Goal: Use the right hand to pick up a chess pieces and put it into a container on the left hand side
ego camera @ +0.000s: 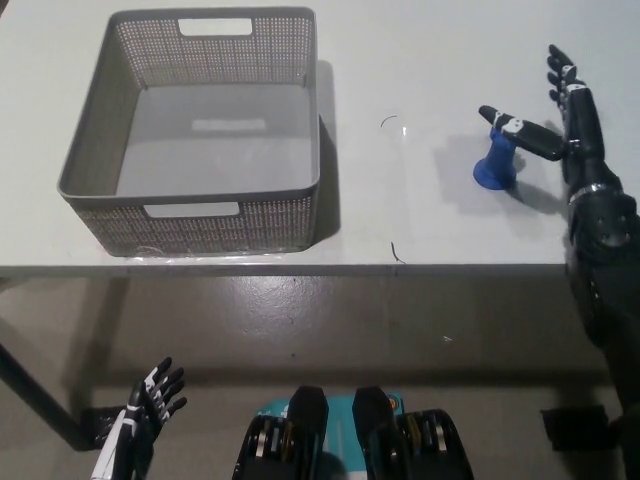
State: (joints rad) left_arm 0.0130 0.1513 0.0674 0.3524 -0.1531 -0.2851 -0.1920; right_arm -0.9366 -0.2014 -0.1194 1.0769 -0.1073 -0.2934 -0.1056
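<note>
Head view only. Rook (495, 163), blue, is standing upright on the white table (420, 60), well to the right of the grey basket (300, 190) and apart from it. The black right hand (560, 125) is hovering just right of the rook, fingers spread wide, one digit reaching across above the rook's top; whether it is touching the piece cannot be told. The hand is holding nothing yet. The basket, taken as the landmark, is sitting near the table's front edge and is showing nothing inside it. The white left hand (145, 405) is resting below the table edge, down and left of the basket, fingers apart and holding nothing.

Progress, as judged: the approach is under way; grasping, lifting, carrying leftward to the basket and releasing are all remaining. No piece is delivered so far.
</note>
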